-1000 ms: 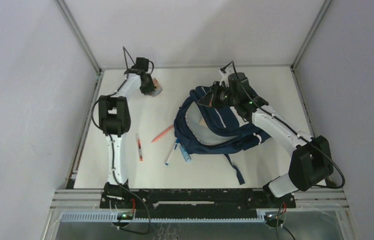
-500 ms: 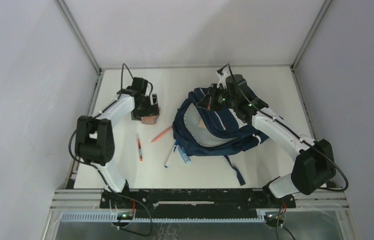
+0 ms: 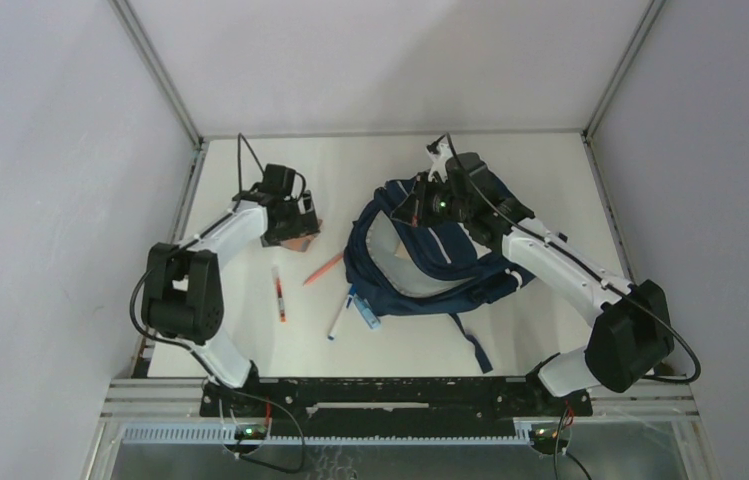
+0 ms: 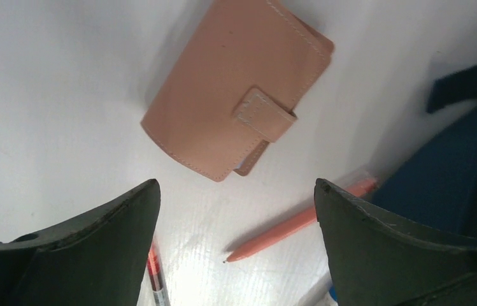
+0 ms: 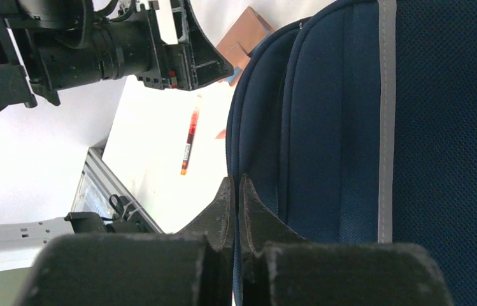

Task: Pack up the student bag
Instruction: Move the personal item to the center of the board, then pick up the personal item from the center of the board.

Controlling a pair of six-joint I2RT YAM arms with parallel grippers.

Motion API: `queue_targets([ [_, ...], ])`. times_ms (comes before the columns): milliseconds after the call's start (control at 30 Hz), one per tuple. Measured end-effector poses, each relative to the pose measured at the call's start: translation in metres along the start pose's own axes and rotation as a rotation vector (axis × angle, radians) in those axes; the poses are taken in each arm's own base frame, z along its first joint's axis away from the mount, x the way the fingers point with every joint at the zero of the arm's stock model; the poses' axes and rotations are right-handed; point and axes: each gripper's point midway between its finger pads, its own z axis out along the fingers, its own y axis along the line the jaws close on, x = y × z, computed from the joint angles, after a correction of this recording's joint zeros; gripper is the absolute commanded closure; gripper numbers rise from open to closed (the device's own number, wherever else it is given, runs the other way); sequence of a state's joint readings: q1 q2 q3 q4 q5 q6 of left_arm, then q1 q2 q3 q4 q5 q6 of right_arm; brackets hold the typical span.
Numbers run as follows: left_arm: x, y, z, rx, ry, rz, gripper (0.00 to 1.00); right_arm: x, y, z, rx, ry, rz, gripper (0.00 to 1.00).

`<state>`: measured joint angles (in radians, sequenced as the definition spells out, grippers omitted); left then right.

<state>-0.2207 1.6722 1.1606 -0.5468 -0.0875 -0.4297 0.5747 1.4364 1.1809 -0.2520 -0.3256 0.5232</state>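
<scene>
Under left gripper (image 4: 235,186), wallet clasp (image 4: 264,115), bag (image 4: 462,178) beside

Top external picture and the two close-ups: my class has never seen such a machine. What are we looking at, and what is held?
Two white robot arms stand at a white table. The wide picture looks down from above; the others come from a camera on each wrist. The left gripper hangs open over a tan leather wallet lying flat, holding nothing. The right gripper, shut, pinches the rim of the big navy-blue fabric backpack. An orange pen and a red pen lie loose nearby.
</scene>
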Motion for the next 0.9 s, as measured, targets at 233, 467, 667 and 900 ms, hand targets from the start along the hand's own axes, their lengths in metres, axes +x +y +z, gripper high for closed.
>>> queue_targets([
  [233, -0.006, 0.0, 0.001, -0.199, -0.064, 0.181, 0.01, 0.002, 0.002, 0.0, 0.002, 0.001, -0.007, 1.0],
  [467, -0.008, -0.008, 0.027, -0.312, -0.043, 0.357, 0.12, 0.003, 0.005, 0.0, -0.008, 0.007, -0.008, 1.0],
  [667, -0.006, -0.005, 0.048, -0.347, 0.01, 0.41, 0.31, 0.004, 0.008, 0.0, -0.023, 0.01, -0.007, 1.0],
  [900, -0.004, -0.008, 0.056, -0.342, 0.057, 0.447, 0.89, 0.004, 0.01, 0.0, -0.033, 0.012, -0.007, 1.0],
])
